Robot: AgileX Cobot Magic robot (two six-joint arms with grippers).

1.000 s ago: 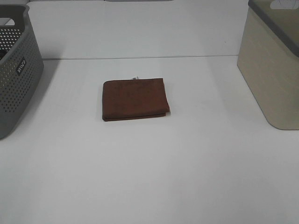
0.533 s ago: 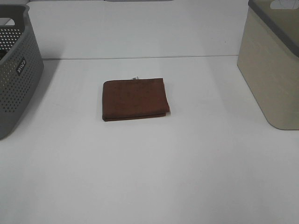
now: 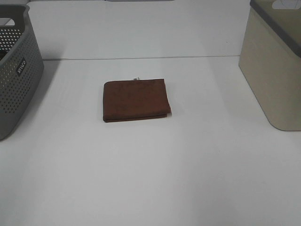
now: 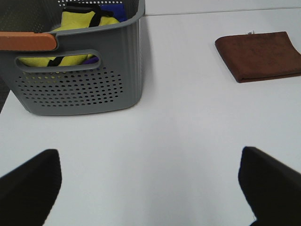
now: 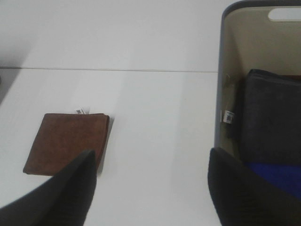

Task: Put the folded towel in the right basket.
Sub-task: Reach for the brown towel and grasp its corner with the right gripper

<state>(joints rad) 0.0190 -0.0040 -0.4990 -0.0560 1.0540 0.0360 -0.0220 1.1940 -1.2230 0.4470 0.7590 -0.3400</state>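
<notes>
- Nothing has moved across the overhead pictures: the folded towel (image 3: 136, 100) lies in the same spot, flat on the white table (image 3: 155, 179), and no arm has entered that view.
- It sits about mid-table, well apart from the grey basket (image 3: 19, 89) on the left and from the beige right basket (image 3: 273, 70).
- The left gripper (image 4: 150, 186) has its fingers spread wide with nothing between them. It hangs over bare table near the grey basket (which holds yellow and blue things).
- The right gripper (image 5: 153, 188) is likewise spread and empty, above the table between the towel and the right basket. That basket already holds a dark folded cloth (image 5: 270, 117).
- Step in hand, as I judge it: the very start, with the approach to the towel not yet made and nothing grasped.
- The next move probably falls to the right arm, which looks better placed. It would need to descend over one towel edge and pinch all the layers so the fold holds. It must then lift high enough to clear the basket's tall rim.
</notes>
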